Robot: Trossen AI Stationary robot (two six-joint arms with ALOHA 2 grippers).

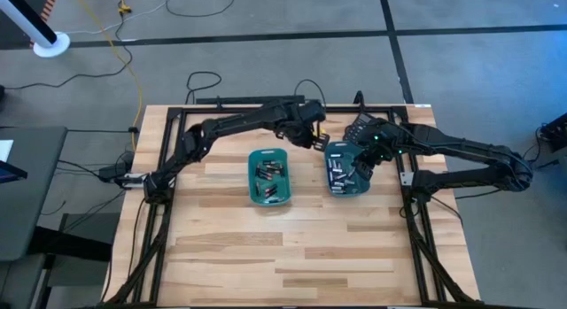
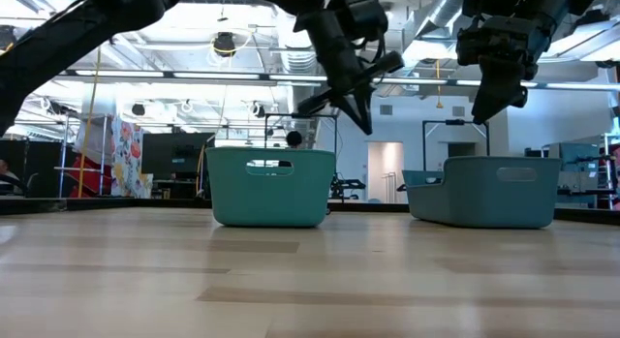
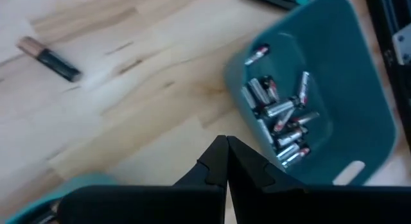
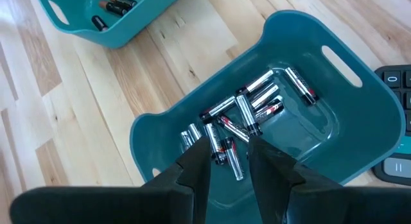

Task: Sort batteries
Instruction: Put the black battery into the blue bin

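While the right claw [image 4: 228, 161] is held parted over the right tray [image 4: 359, 102], silvery batteries [image 4: 247, 118] lie beneath it. Between the two trays, the left claw [image 3: 227, 161] is clenched, empty, above the surface [image 3: 148, 102].

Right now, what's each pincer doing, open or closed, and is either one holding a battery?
Left pincer: closed, empty, above the table between the two trays.
Right pincer: open, holding nothing, over the silvery batteries in the right tray.

Two teal trays [image 4: 359, 102] hold silvery, red-banded batteries [image 4: 241, 118] and dark, coppery-ended ones [image 4: 115, 2] on pale wood [image 1: 310, 247].
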